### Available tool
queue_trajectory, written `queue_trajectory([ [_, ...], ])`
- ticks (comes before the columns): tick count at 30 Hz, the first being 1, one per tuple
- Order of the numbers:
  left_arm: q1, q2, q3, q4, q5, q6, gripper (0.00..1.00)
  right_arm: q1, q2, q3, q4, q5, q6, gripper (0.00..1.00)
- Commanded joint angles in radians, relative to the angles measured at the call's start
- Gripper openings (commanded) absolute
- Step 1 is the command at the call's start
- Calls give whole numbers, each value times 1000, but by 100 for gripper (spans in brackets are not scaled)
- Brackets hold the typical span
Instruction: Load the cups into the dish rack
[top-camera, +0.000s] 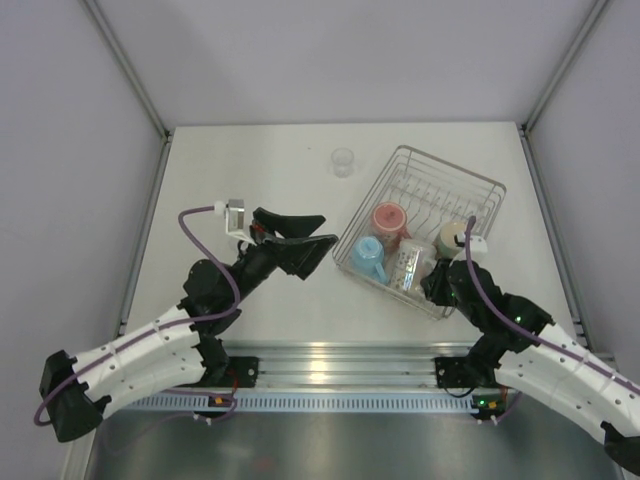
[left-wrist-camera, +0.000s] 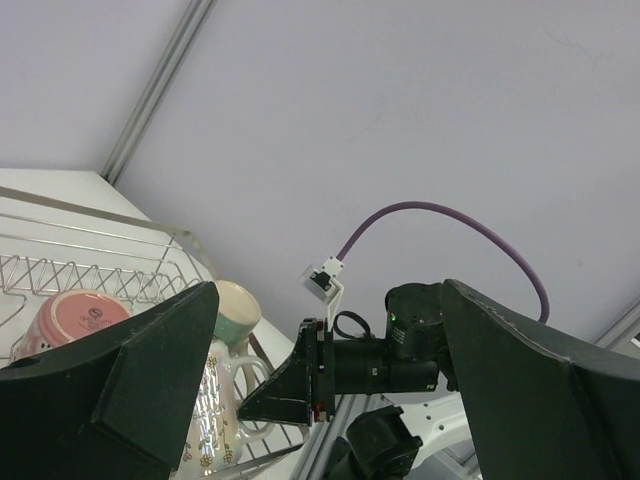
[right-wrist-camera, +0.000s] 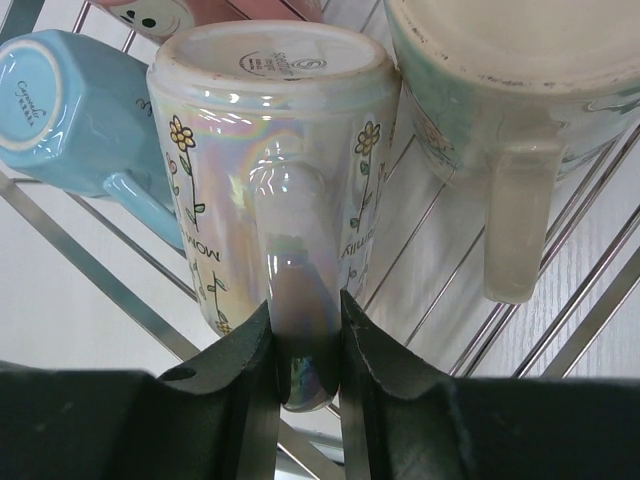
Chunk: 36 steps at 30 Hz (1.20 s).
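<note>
The silver wire dish rack (top-camera: 470, 180) stands at the right of the table. In it, upside down, are a pink mug (top-camera: 389, 220), a light blue mug (top-camera: 368, 255), a cream flower-patterned mug (top-camera: 408, 266) and a cream-and-green mug (top-camera: 451, 236). My right gripper (right-wrist-camera: 304, 345) is shut on the handle of the flower-patterned mug (right-wrist-camera: 270, 150), which rests in the rack's near corner. My left gripper (top-camera: 318, 232) is open and empty, just left of the rack. A small clear glass (top-camera: 343, 161) stands on the table to the left of the rack's back part.
White walls with metal frame posts (top-camera: 125, 65) enclose the table on three sides. The rack's plate slots (top-camera: 440, 195) at the back hold nothing. The right arm (left-wrist-camera: 400, 350) shows in the left wrist view beyond the rack.
</note>
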Motion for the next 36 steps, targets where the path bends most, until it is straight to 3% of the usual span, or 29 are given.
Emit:
queue_trajectory([
  [1,-2,12,25,21,-2,7,98,14,-17,5,16,7,11,25],
  [5,0,30,36,21,3,8,98,17,-56,8,42,11,-46,10],
  [9,-2,70,48,14,-14,42,98,27,-76,-18,100,2,-95,3],
  [11,-2,122,99,-65,-14,60,98,31,-84,-35,132,8,-122,0],
  [20,-2,366,327,-349,32,59,87,77,-116,-73,258,84,-228,0],
  [28,-2,493,398,-394,70,59,83,113,-156,-92,277,102,-248,0],
  [32,-2,587,484,-417,126,74,69,126,-152,-95,281,102,-256,0],
  [33,-2,605,502,-424,138,79,58,132,-150,-95,283,102,-258,0],
  [36,-2,691,584,-473,193,87,39,143,-135,-93,283,111,-255,0],
])
